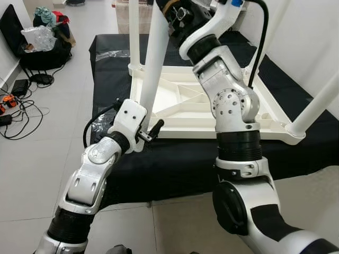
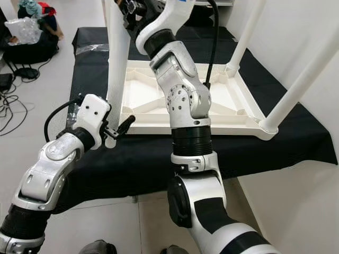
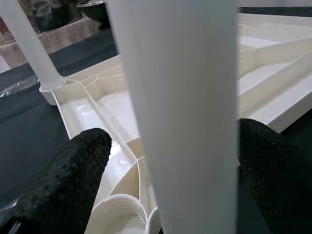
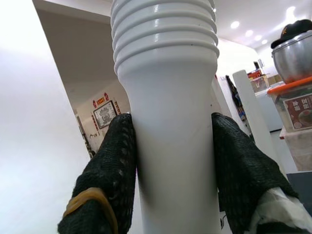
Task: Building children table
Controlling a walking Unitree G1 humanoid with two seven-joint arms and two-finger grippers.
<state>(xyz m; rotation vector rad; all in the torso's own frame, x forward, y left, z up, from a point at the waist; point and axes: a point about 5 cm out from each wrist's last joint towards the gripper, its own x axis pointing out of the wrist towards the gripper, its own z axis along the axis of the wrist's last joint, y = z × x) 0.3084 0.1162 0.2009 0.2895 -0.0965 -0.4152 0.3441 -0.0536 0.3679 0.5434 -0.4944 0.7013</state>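
Overhead, the right end effector [image 4: 170, 161] clamps a smooth white leg [image 4: 168, 146] with ribbed end; left end effector [image 3: 170, 161] released.

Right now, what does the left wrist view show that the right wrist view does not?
Left wrist view: the tabletop lying upside down, an empty round socket below, a fitted leg at a far corner, and gaps between the fingers and the held leg. Right wrist view: the leg's ribbed end, fingers pressed against it. Both: the same white leg between black fingers.
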